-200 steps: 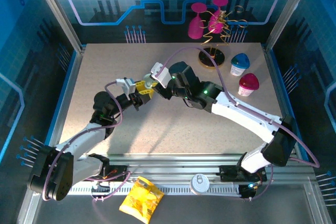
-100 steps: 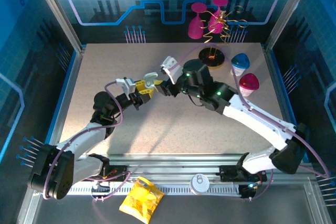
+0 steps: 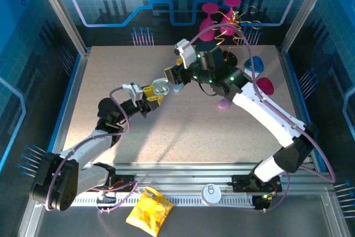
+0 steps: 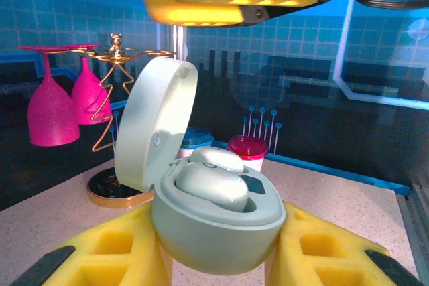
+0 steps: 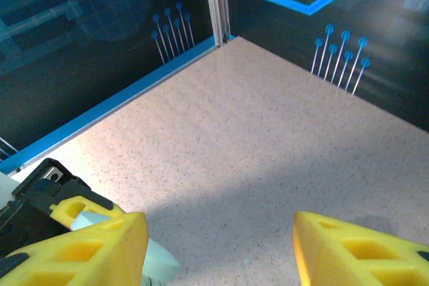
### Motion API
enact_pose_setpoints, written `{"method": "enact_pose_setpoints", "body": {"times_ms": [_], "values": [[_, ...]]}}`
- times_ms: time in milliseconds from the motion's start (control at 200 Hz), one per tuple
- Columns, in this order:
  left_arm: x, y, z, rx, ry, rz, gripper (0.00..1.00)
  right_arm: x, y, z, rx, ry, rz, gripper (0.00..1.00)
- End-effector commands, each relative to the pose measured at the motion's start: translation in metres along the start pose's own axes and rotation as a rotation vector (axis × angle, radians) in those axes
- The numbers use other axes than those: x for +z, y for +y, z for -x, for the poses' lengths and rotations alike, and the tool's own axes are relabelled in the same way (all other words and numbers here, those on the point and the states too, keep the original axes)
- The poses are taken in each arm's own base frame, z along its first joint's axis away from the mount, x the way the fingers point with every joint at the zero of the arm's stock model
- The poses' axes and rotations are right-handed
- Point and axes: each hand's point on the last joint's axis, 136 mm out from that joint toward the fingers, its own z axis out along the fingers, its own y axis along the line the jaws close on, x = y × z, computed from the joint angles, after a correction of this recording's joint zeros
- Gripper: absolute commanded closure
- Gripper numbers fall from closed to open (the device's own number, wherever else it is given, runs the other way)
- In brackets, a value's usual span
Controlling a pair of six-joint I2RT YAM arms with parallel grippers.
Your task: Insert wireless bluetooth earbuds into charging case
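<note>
Speckled table: left gripper clamped on charging case (lid up, earbuds inside); right gripper jaws apart.

Nothing readable anywhere: no text, brand or number. Yellow snack bag, 6 o'clock: markings blurred, unreadable. Charging case: no legible marking.

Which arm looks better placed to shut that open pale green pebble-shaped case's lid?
Probably right: the right gripper hangs open and empty beside the pale green charging case, while the left gripper holds it.
</note>
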Motion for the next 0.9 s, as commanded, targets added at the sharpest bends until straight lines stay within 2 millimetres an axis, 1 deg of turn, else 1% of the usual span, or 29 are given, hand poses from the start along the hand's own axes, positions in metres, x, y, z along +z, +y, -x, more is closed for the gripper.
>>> {"method": "enact_pose_setpoints", "body": {"times_ms": [0, 120, 295, 370, 510, 585, 690, 770, 891], "values": [[-0.002, -0.006, 0.004, 0.024, -0.020, -0.035, 0.68, 0.005, 0.003, -0.028, 0.043, 0.161, 0.032, 0.42], [-0.002, -0.006, 0.008, 0.023, -0.034, -0.032, 0.68, 0.007, 0.009, -0.039, 0.020, 0.207, 0.070, 0.41], [-0.002, -0.002, 0.009, 0.018, -0.033, -0.007, 0.68, -0.007, 0.015, -0.053, -0.007, 0.227, 0.100, 0.41], [-0.002, -0.002, 0.010, 0.017, -0.034, -0.008, 0.68, -0.014, 0.016, -0.053, -0.003, 0.208, 0.101, 0.41], [0.000, -0.002, 0.014, 0.014, -0.054, -0.016, 0.68, -0.020, 0.015, -0.051, 0.048, 0.159, 0.107, 0.41], [0.000, -0.003, 0.018, 0.015, -0.073, -0.024, 0.68, -0.022, 0.009, -0.052, 0.132, 0.145, 0.124, 0.39], [-0.001, -0.005, 0.023, 0.025, -0.095, -0.030, 0.68, -0.024, 0.007, -0.051, 0.329, 0.117, 0.249, 0.32], [-0.001, -0.005, 0.024, 0.029, -0.101, -0.028, 0.67, -0.023, 0.006, -0.051, 0.471, 0.090, 0.338, 0.29], [0.000, -0.004, 0.025, 0.033, -0.111, -0.030, 0.67, -0.020, 0.010, -0.050, 0.599, 0.064, 0.447, 0.25]]}}
